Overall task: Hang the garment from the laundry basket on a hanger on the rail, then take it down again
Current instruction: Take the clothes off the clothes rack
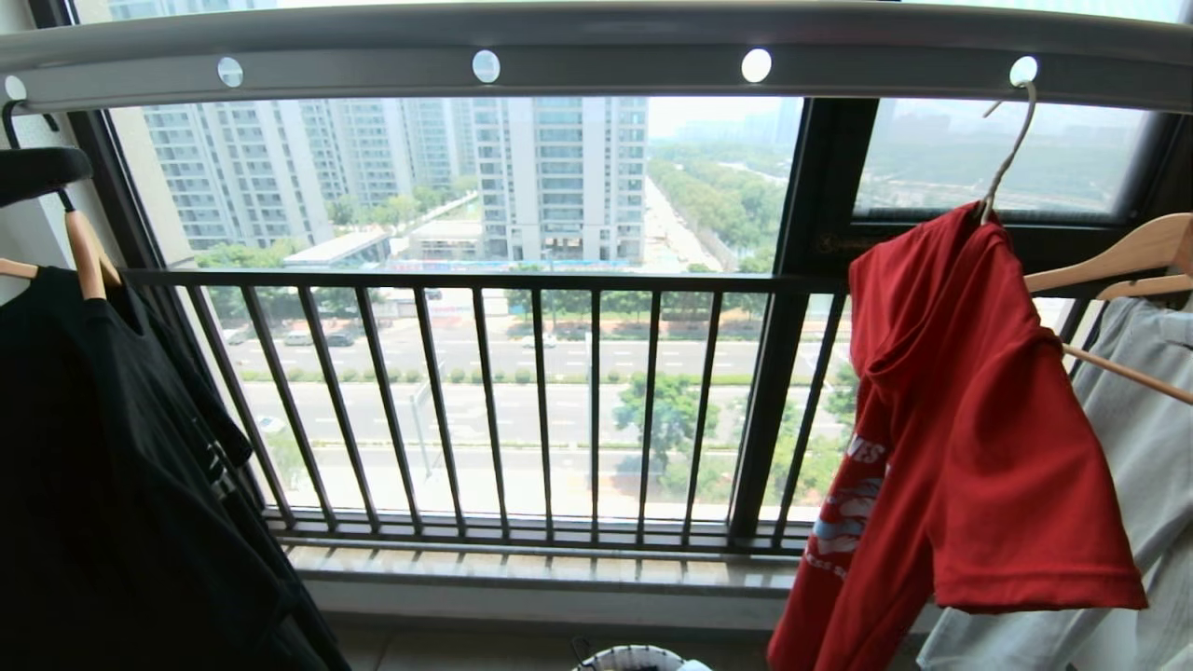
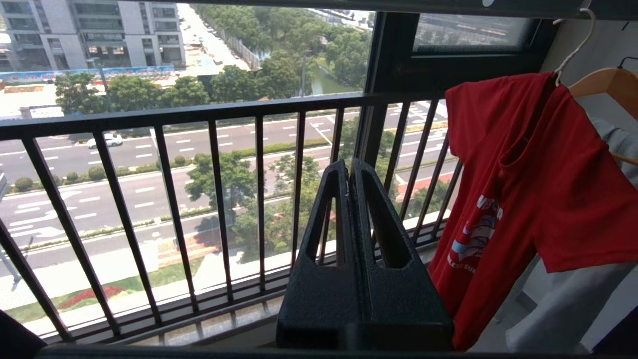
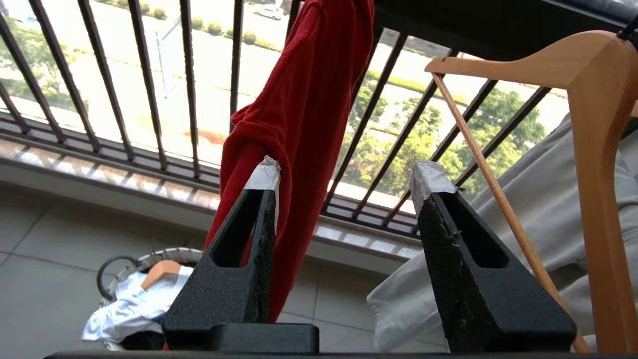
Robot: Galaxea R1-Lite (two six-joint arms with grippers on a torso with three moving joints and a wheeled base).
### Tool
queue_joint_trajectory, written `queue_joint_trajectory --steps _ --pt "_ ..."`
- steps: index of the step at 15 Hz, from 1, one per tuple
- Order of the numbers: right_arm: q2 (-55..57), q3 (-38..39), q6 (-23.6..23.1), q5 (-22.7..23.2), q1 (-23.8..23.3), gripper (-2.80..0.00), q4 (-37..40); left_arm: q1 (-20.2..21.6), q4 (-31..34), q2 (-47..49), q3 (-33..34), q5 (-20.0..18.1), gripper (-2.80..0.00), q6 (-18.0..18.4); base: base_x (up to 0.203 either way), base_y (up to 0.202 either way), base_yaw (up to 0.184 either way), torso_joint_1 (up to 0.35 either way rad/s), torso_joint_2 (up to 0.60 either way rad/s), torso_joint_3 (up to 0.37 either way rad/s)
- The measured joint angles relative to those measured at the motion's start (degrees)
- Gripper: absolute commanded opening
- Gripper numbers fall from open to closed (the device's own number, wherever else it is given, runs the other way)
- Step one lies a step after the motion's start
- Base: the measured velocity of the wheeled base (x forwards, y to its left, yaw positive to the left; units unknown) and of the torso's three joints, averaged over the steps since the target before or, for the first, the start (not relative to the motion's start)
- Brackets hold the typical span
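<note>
The red garment (image 1: 969,419) hangs from the thin white hanger (image 1: 1011,149), whose hook sits in a hole at the right end of the grey rail (image 1: 596,56). It drapes unevenly, bunched toward one side. Only the tip of my left gripper shows in the head view, at the left edge. In the left wrist view my left gripper (image 2: 349,167) is shut and empty, to the left of the garment (image 2: 538,164) and clear of it. My right gripper (image 3: 349,172) is open, low down, with the garment's lower part (image 3: 304,99) hanging just beyond one taped fingertip (image 3: 266,174). The laundry basket (image 3: 169,252) stands on the floor below.
A black T-shirt (image 1: 112,466) hangs on a wooden hanger at the left. Wooden hangers (image 1: 1118,256) with a pale garment (image 1: 1137,438) crowd the garment's right side. The dark barred window railing (image 1: 485,280) runs behind. White cloth (image 3: 129,309) lies in the basket.
</note>
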Motion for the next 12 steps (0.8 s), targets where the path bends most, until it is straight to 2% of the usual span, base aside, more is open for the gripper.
queue_joint_trajectory --steps 4,6,10,12 --pt "-8.9 1.6 1.8 0.4 0.1 -2.80 0.2 0.0 0.3 -5.0 3.7 -0.5 -2.80 -0.1 0.000 0.000 0.000 0.000 0.00 0.000" --pt "-13.4 2.6 3.4 0.3 0.1 -2.80 1.9 0.0 2.7 -9.1 5.1 -0.5 -2.80 -0.1 0.000 0.000 0.000 0.000 0.00 0.000" --pt "-21.4 3.5 5.6 0.2 -0.2 -2.80 4.7 0.1 16.5 -20.3 6.9 -4.7 -2.80 -0.1 0.000 0.000 0.000 0.000 0.00 0.000" --pt "-25.0 3.6 5.7 0.2 -1.9 -2.80 6.0 1.4 20.8 -26.1 9.8 -6.0 -2.80 -0.2 0.000 0.000 0.000 0.000 0.00 0.000"
